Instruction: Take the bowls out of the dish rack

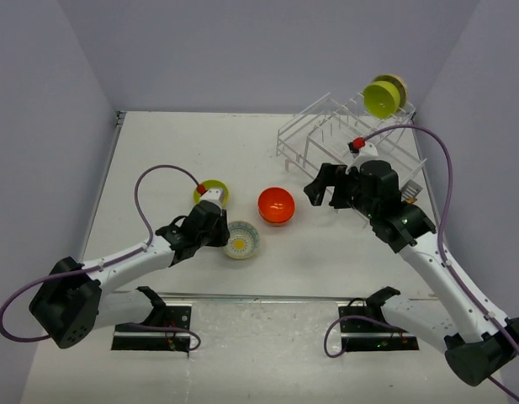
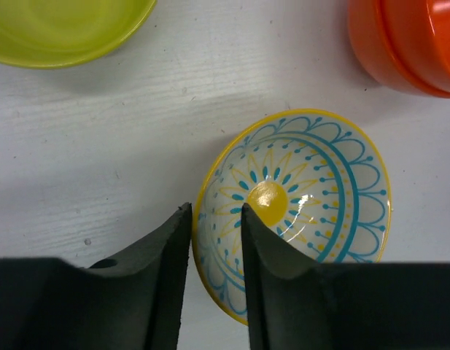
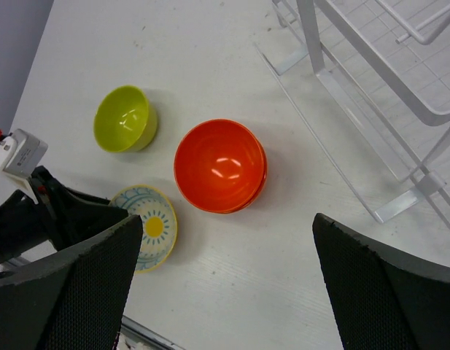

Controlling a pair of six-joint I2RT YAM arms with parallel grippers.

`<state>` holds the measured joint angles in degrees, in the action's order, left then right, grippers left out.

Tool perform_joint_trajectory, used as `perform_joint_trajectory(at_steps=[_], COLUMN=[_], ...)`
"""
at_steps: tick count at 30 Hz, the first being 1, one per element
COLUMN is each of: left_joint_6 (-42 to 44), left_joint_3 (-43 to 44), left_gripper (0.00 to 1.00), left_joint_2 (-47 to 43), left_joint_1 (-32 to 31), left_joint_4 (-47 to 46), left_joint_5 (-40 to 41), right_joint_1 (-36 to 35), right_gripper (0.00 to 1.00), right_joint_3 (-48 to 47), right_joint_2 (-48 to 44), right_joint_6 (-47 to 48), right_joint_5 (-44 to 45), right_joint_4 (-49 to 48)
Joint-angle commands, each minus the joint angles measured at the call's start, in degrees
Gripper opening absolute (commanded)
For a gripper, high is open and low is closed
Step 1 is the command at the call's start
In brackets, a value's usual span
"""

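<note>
The table (image 1: 158,151) holds a patterned bowl (image 1: 241,240) at the left gripper (image 1: 226,235), a yellow-green bowl (image 1: 211,192) beyond it and an orange-red bowl (image 1: 276,205) to its right. The dish rack (image 1: 326,135) stands beyond the right gripper (image 1: 324,194).

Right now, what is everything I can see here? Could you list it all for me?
Dish rack: one, white wire, far right of the table.
Racked green bowl: one, yellow-green, on edge at the rack's top.
Pale bowl: one, cream-tan, behind the racked green bowl, mostly hidden.
Table green bowl: one, yellow-green, left of the orange bowl.
Orange bowl: one, perhaps two stacked, orange-red, mid-table.
Flowered bowl: one, cream with yellow and blue pattern, near the front.
Table: one, white.
Cables: two, purple, one along each arm.
Left gripper: one, black, fingers slightly apart astride the flowered bowl's rim.
Right gripper: one, black, wide open, empty, beside the rack.
</note>
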<state>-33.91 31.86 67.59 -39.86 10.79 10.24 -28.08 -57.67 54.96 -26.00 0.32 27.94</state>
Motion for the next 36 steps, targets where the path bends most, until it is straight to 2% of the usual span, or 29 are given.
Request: perform_joint_trajectory(at_steps=[1,3,4,6,7,8,9,12,13,14,18,21,25,28,30,31,33,36], left_joint_6=[-0.63,-1.07,-1.07,-1.07,-0.81,-0.02,0.33,1.74,1.83,2.09,3.41,6.04,9.74,10.62,10.71,10.27,10.09,10.62], left_joint_3=[0.05,-0.21,-0.22,0.05,0.74,1.27,1.97,7.15,8.82,12.40,21.39,25.17,22.82,18.88,17.28,16.93,16.40,16.13], left_gripper=[0.37,0.45,0.56,0.68,0.81,0.87,0.99,1.00,1.00,1.00,1.00,1.00,1.00,1.00,1.00,1.00,1.00,1.00], left_joint_2=[1.05,0.35,-0.35,-3.93,-5.79,-9.81,-11.85,-19.74,-21.52,-23.19,-28.92,-29.80,-33.12,-35.86,-37.36,-37.79,-37.97,-36.48], left_joint_1=[0.31,0.22,0.30,0.22,0.22,0.22,0.22,0.13,0.13,0.13,0.13,0.13,0.13,0.13,0.13,0.13,0.22,0.39], left_joint_4=[-5.07,-4.81,-3.85,-0.88,0.19,1.33,2.73,10.55,15.10,17.23,30.66,35.25,32.65,27.72,26.83,26.74,25.44,24.98], left_joint_5=[-1.01,-1.19,-1.19,-0.75,-0.66,-0.83,-0.84,0.65,1.88,5.20,16.81,23.76,27.81,24.41,24.48,25.26,25.01,23.25], right_joint_1=[0.65,0.92,1.09,1.09,1.18,1.18,1.18,1.18,1.53,1.71,6.35,10.30,12.25,13.31,13.83,14.01,14.19,14.19], right_gripper=[0.99,0.99,0.99,0.99,0.99,0.99,0.99,0.99,0.99,0.99,0.99,0.99,0.99,0.99,0.96,0.91,0.89,0.88], right_joint_3=[-1.12,-2.53,-3.14,-6.03,-7.36,-10.15,-11.49,-16.49,-17.38,-18.00,-21.16,-27.04,-37.13,-41.63,-48.21,-52.76,-55.52,-54.49], right_joint_2=[-1.35,-0.91,-0.47,0.23,1.11,1.64,2.16,4.62,5.15,5.85,9.36,17.18,29.39,38.97,46.59,48.82,51.90,53.94], right_joint_6=[2.70,3.23,3.84,4.81,5.86,6.65,7.79,13.33,16.91,18.77,30.08,36.00,46.79,54.61,60.94,62.72,65.53,70.18], right_joint_5=[-0.93,-0.49,-0.41,2.74,4.67,6.69,10.80,19.95,26.77,29.54,32.37,33.34,40.19,42.56,48.88,50.47,51.54,51.63], right_joint_4=[1.23,1.76,2.28,3.69,4.39,5.18,6.32,7.21,6.43,5.12,-2.09,-3.59,-7.19,-12.99,-16.25,-16.86,-17.04,-22.13])
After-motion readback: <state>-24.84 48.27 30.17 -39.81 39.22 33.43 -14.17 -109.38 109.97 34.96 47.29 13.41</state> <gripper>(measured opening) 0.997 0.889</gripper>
